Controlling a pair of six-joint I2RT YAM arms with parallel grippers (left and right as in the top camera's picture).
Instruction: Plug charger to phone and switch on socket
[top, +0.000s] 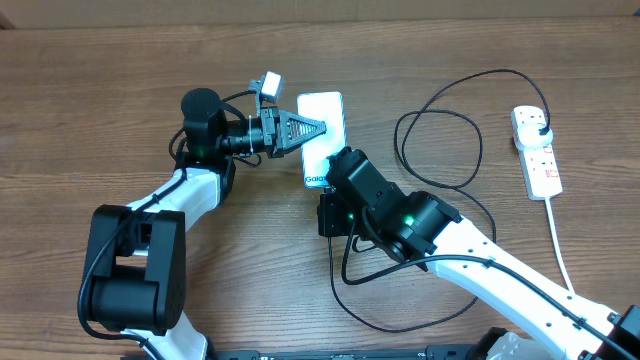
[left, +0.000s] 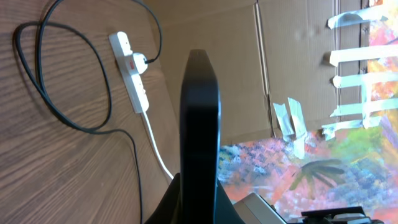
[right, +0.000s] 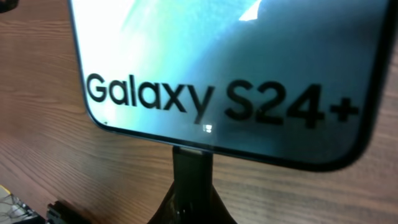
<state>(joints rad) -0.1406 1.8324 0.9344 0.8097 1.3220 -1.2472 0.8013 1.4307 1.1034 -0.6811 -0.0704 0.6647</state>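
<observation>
Right gripper (right: 193, 169): fingers read as one dark stem, so together, butted against the bottom edge of the phone (top: 330, 110) just under its printed text. The charger tip was between them.

Left gripper (top: 320, 129): fingers together, tips gripping the phone's left side.

Phone was held up above the desk (top: 120, 90), screen lit. Charger (top: 500, 71) looped loosely to the right, its tip at the phone. Its plug (top: 540, 125) sat in the end outlet of the socket (top: 541, 165).

Risks, as judged:
- A tip slightly off the port would push the phone askew, more so if the left gripper was not holding it firmly.
- Slack cable under the right arm could snag.
- The switch was not yet reached.

No containers; only the outlet holding the plug.
</observation>
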